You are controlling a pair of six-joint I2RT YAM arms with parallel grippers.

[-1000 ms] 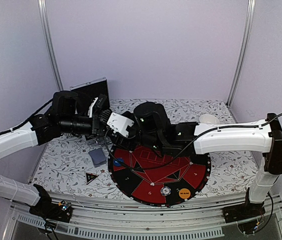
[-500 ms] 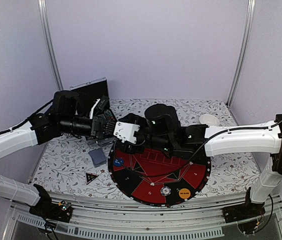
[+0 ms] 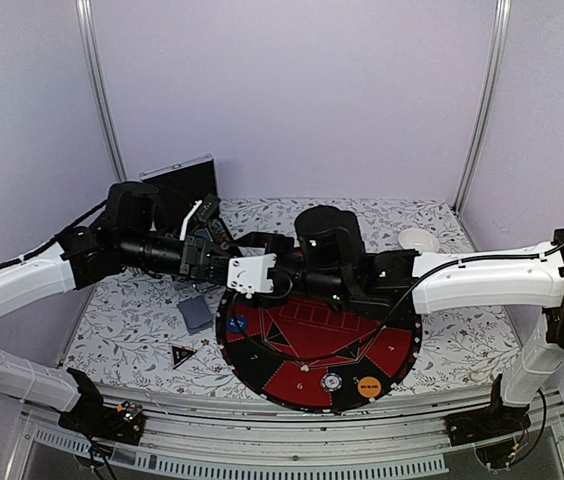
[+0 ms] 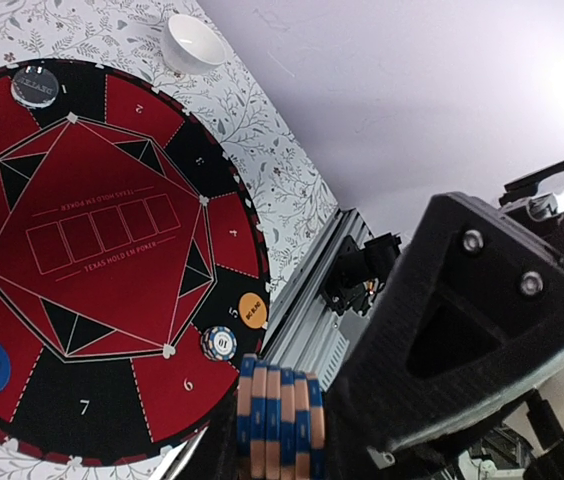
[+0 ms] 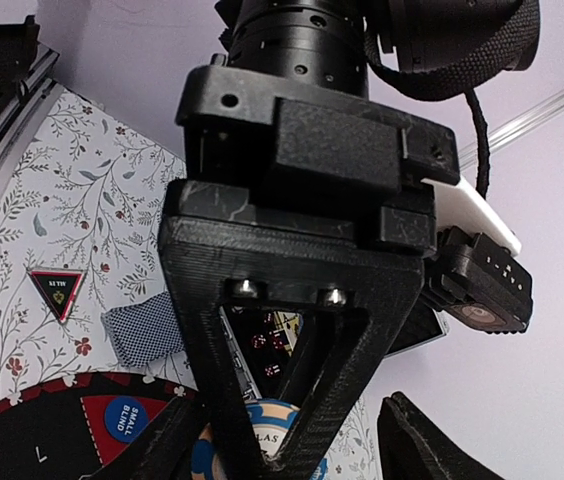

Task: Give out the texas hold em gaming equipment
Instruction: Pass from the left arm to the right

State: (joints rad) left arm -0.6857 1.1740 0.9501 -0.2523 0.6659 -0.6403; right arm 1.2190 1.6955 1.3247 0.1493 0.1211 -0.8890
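**Position.** The left claw (image 3: 222, 266) is held above the far left rim of the mat (image 3: 292, 345) and is clamped on a chip stack (image 4: 282, 405) of blue-and-tan striped chips gripped edge-on. The right claw (image 5: 292, 455) faces it nose to nose. Its jaws stand wide to either side of the stack, and a gap shows on at least one side, so I judge it has not taken hold of anything. The arrangement reads as a chip handover between the arms.

**Placed on the mat.**
- The small-blind button (image 3: 236, 324) lies at the left edge.
- The orange button (image 3: 368, 386) lies at the near right edge.
- A single chip (image 3: 332, 381) lies just beside the orange button.
- The dealer button (image 4: 37, 85) lies on the far side, by seats one and ten (seen from the left wrist only, since the right arm covers it from above).

**Not yet placed.**
- The card deck (image 3: 196, 314) lies face down on the bench (image 3: 122, 310), just off the mat's left edge. No cards are visible on any seat or in the centre boxes.
- The triangular marker (image 3: 183, 354) lies on the bench near the deck, apart from the mat.
- The case (image 3: 184, 185) stands open at the back left. I cannot tell what is inside it.

**Assessment.** The blinds are out and one seat has a chip. Most seats, all the cards and the marker remain, so less than half of the task appears complete.
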